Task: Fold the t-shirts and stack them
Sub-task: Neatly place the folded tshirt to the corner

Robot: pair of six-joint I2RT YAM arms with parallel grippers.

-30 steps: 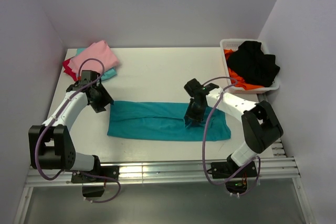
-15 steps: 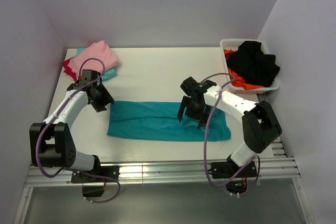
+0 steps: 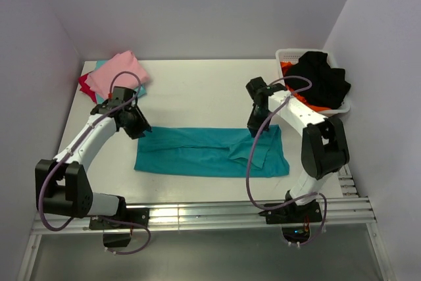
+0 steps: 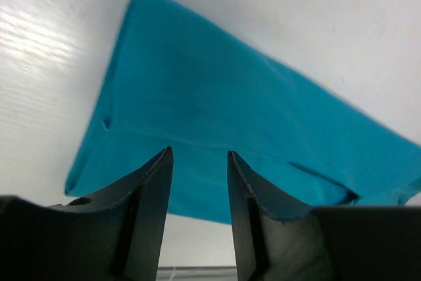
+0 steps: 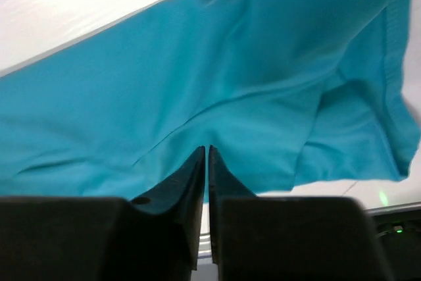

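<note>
- Looking down from above, I see the teal t-shirt (image 3: pixel 191 153) lying mid-table as a narrow band, its long axis running left to right. I judge the lengthwise fold done, with the crosswise folds and stacking left. A pink t-shirt (image 3: pixel 118 74) tops the pile at the far left corner, and more clothes fill the white basket (image 3: pixel 283 54).
- From my left wrist: my left gripper (image 4: pixel 199 156) hovers over the band's left end, jaws apart, grasping nothing.
- From my right wrist: my right gripper (image 5: pixel 204 151) is clenched, holding nothing, above the teal cloth near the right end.
</note>
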